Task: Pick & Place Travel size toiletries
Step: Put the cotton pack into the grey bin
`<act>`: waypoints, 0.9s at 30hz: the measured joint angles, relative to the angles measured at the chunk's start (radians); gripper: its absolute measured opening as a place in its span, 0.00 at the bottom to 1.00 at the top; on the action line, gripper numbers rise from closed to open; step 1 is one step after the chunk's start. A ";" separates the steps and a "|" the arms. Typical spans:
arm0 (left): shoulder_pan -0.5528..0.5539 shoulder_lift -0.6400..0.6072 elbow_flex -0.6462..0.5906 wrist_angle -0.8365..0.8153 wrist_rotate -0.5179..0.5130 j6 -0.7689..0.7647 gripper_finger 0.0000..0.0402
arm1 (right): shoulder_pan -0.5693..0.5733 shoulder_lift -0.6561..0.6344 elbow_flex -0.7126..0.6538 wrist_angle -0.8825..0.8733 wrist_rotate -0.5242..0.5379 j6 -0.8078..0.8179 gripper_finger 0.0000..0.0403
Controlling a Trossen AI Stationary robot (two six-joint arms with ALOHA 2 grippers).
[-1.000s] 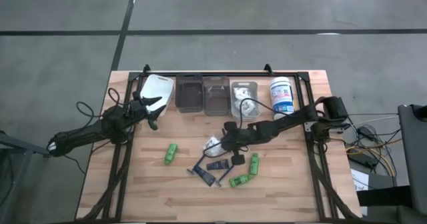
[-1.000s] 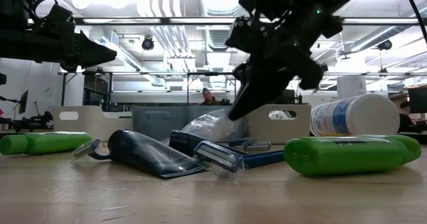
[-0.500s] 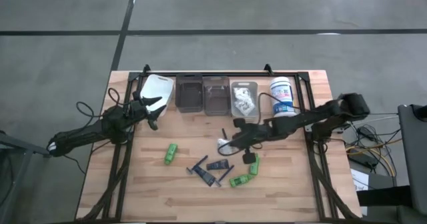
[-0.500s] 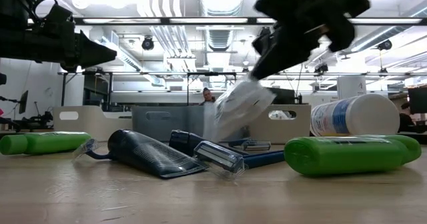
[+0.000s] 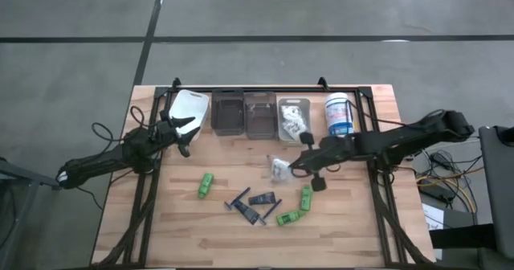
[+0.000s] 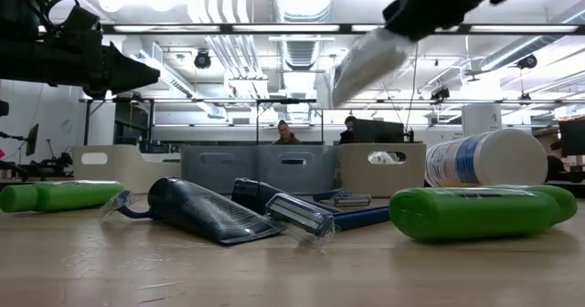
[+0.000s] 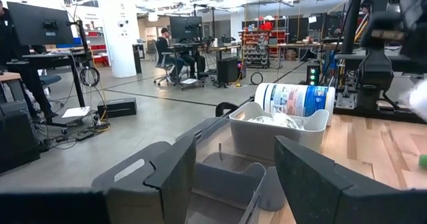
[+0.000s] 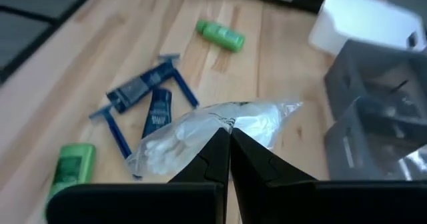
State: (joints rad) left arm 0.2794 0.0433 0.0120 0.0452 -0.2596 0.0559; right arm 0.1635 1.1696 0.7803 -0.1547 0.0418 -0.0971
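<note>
My right gripper (image 5: 294, 165) (image 8: 229, 143) hangs over the table's middle, shut on a clear packet with white contents (image 5: 279, 169) (image 6: 369, 58) (image 8: 212, 132). On the table lie three green bottles (image 5: 206, 184) (image 5: 306, 196) (image 5: 289, 218), dark blue razors (image 5: 240, 199) (image 5: 274, 210) and small dark tubes (image 5: 262, 198). More packets lie in the white bin (image 5: 293, 117) at the far edge. My left gripper (image 5: 186, 133) (image 7: 233, 177) waits open beside the white bin (image 5: 191, 108) at the far left. My right gripper pinches the packet by one edge (image 8: 231, 121) between its two shut fingers (image 8: 212, 159), coming from the table's right side. The packet is lifted clear of the table and slants down and away from the fingertips toward the left (image 6: 352, 74).
Along the far edge stand a dark bin (image 5: 227, 113), a clear bin (image 5: 259, 115) and a white tub with a blue label (image 5: 340, 115) (image 6: 484, 158). Bare wood lies near the table's near edge. People sit in the room beyond the table.
My right gripper has risen from the cluster of razors and drawn toward the table's right and far side, staying shut on the packet. The packet has come off the table and now hangs well clear above the other items.
</note>
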 joint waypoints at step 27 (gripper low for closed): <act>0.000 0.000 0.000 0.000 0.000 0.000 0.51 | -0.394 -0.134 -0.048 -0.063 0.011 -0.131 0.02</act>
State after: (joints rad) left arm 0.2794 0.0437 0.0120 0.0452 -0.2596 0.0555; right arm -0.2304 1.0354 0.7324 -0.2175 0.0532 -0.2281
